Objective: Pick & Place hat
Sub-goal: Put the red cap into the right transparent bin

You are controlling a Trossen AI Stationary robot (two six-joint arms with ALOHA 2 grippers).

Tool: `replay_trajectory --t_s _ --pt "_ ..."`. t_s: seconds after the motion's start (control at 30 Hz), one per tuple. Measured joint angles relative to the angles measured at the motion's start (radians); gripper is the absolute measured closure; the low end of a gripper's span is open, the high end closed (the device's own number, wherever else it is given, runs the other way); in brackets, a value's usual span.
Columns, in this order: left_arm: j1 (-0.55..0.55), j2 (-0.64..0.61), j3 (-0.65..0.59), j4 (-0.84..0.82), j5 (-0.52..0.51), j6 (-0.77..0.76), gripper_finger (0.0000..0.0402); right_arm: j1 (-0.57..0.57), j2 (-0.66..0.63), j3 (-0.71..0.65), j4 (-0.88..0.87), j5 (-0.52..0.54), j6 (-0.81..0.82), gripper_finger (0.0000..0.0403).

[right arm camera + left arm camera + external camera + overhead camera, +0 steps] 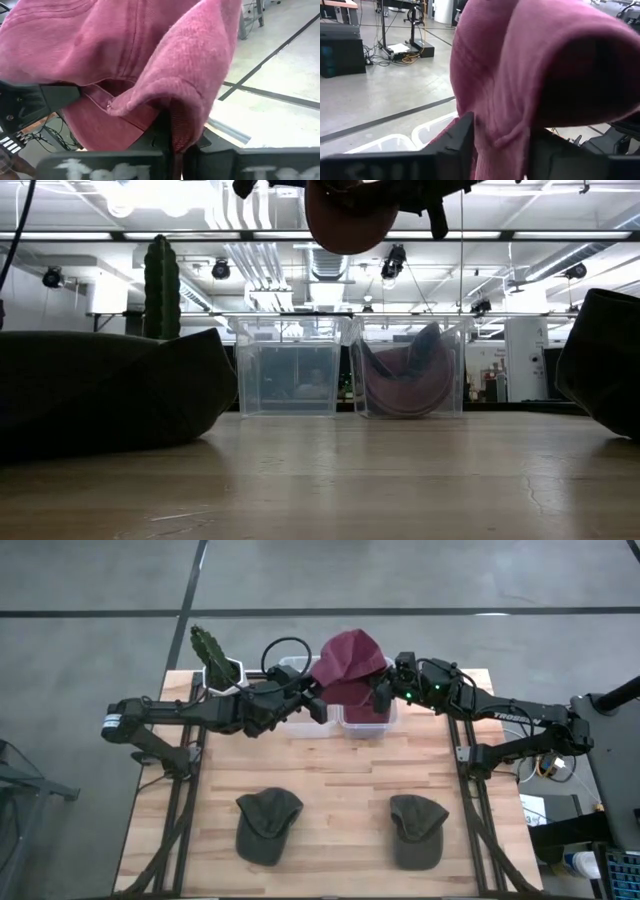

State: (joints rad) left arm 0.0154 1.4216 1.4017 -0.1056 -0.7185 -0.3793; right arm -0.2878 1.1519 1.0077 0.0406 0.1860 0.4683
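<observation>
A maroon cap [350, 660] hangs in the air between both grippers, above two clear bins at the table's far edge; in the low view the maroon cap [345, 220] is well clear of the bins. My left gripper [318, 702] is opening on its left side and my right gripper [385, 690] is shut on its right side. Another maroon cap [405, 375] lies inside the right bin [455, 370]. The left bin [290, 370] stands beside it. My left gripper is letting go of a bunched fold of the cap's edge [500, 142] between its two fingers [457, 145], coming level from the table's left. The cap is lifted clear and bulges beyond the fingers. My right gripper pinches a fold of the cap's cloth near the rim [177, 132] between its fingers [157, 135], coming level from the table's right. The cap is lifted clear, with its crown spread out beyond the fingers.
Two dark green caps lie on the near half of the table, one left [268, 825] and one right [417, 830]. A cactus in a white pot [212, 655] stands at the far left corner. Bare wood lies between the bins and the green caps.
</observation>
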Motion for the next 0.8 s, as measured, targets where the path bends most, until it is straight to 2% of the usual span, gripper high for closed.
replay_trajectory --t_s 0.17,0.27,0.5,0.67,0.8 --pt "0.0 0.0 0.0 -0.002 -0.001 -0.006 0.0203 0.0 0.0 0.0 0.0 0.013 0.012 0.0394" --pt "-0.001 -0.001 0.0 -0.009 -0.002 0.042 0.0183 -0.005 -0.005 0.0 0.0 0.031 0.026 0.0394" --pt "-0.027 -0.03 -0.001 -0.091 0.003 0.052 0.0177 -0.064 -0.045 0.0 -0.061 0.046 0.082 0.0394" --pt "-0.059 -0.065 -0.001 -0.098 0.003 0.071 0.0177 -0.132 -0.068 0.0 -0.2 0.046 0.152 0.0394" --pt "-0.066 -0.094 -0.001 -0.099 0.003 0.125 0.0177 -0.19 -0.07 0.0 -0.293 -0.044 0.242 0.0394"
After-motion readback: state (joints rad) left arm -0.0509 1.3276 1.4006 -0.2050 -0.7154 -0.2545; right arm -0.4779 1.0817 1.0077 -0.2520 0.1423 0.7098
